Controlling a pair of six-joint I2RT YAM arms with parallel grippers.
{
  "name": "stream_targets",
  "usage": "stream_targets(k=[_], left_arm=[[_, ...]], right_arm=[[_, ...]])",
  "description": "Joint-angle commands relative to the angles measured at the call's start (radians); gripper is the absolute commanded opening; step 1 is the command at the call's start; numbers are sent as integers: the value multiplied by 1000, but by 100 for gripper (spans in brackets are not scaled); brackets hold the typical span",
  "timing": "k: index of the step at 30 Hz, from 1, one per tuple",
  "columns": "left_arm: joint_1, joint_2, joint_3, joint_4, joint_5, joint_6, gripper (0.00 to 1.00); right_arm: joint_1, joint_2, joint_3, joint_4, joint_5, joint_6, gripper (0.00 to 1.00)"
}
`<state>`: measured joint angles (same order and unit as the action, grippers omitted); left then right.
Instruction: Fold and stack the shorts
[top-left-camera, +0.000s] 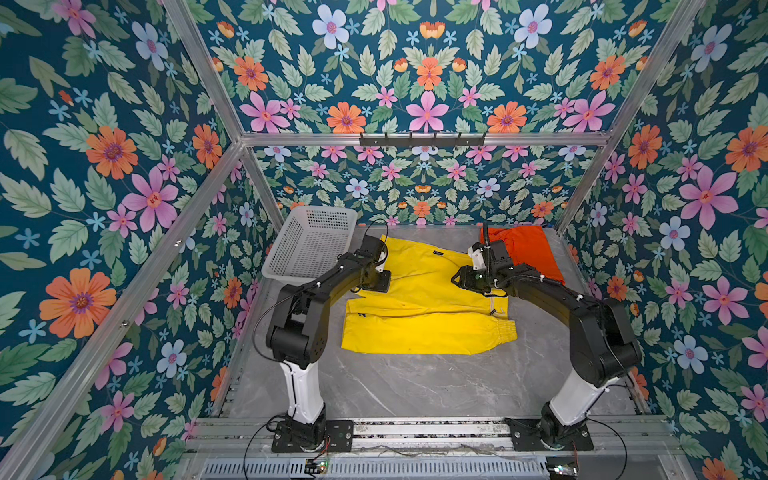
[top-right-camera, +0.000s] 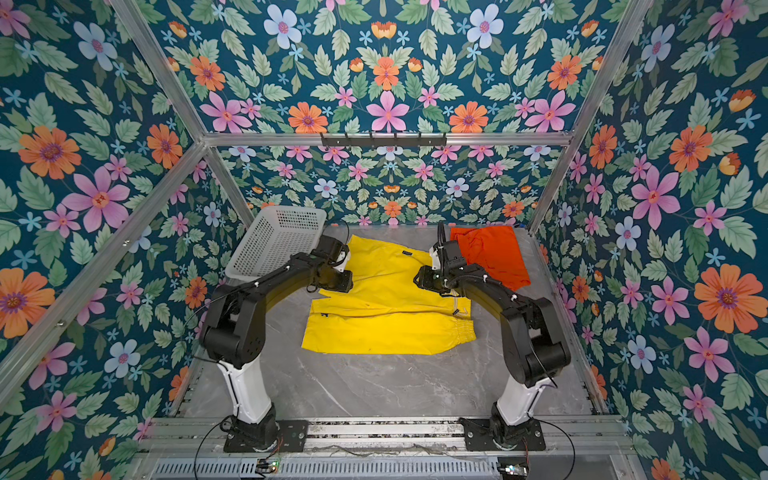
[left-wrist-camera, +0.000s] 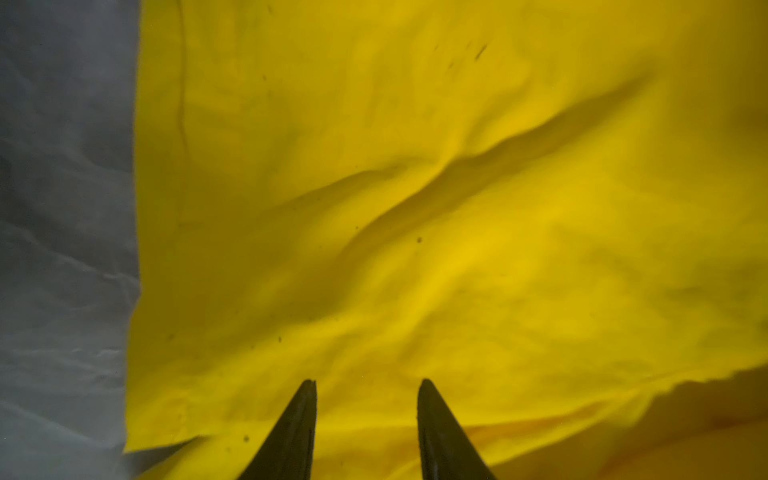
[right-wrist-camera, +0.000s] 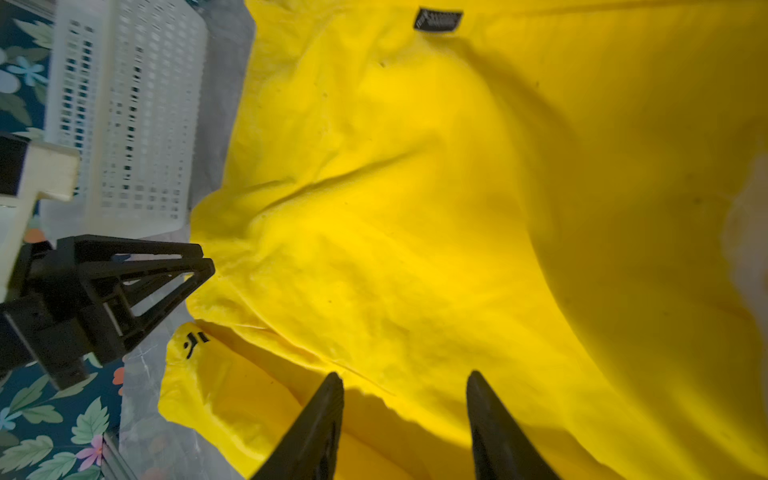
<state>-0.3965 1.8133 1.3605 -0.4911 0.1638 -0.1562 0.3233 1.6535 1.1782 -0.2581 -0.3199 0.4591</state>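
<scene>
The yellow shorts (top-left-camera: 424, 307) (top-right-camera: 386, 307) lie spread on the grey table, with one layer folded over along the near side. Their fabric fills the left wrist view (left-wrist-camera: 415, 208) and the right wrist view (right-wrist-camera: 415, 208). The orange shorts (top-left-camera: 528, 249) (top-right-camera: 490, 253) lie folded at the back right. My left gripper (top-left-camera: 380, 282) (top-right-camera: 343, 280) (left-wrist-camera: 366, 381) hangs open just over the yellow pair's left edge, nothing between its fingers. My right gripper (top-left-camera: 459, 278) (top-right-camera: 419, 277) (right-wrist-camera: 405, 374) stands open over the yellow pair's right part, near a fold line.
A white perforated basket (top-left-camera: 311, 245) (top-right-camera: 274, 241) (right-wrist-camera: 124, 104) stands tilted at the back left, close behind the left arm. Bare grey table (top-left-camera: 415, 386) stretches in front of the yellow pair. Floral walls and aluminium posts close in on three sides.
</scene>
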Motion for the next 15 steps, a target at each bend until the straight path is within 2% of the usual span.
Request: stream_targets(k=[1,5,9,11,15], left_arm=[[6,-130,-76,9,41,-64,44],[54,-330,-268,49,124,-151,45],[145,-499,-482,122,223,-229,46],[188,-549,-556,137,242,-248,46],[240,-602,-656,177,281,-274,46]], right_arm=[[-18,-125,-49,-80,-31,-47,50],[-126,-338,-211,-145,-121,-32,52],[-306,-551,-374,-203,-244,-8,55],[-392,-635,-428,-241,-265,-14,57],[-500,-679,-479,-279,-290,-51,61]])
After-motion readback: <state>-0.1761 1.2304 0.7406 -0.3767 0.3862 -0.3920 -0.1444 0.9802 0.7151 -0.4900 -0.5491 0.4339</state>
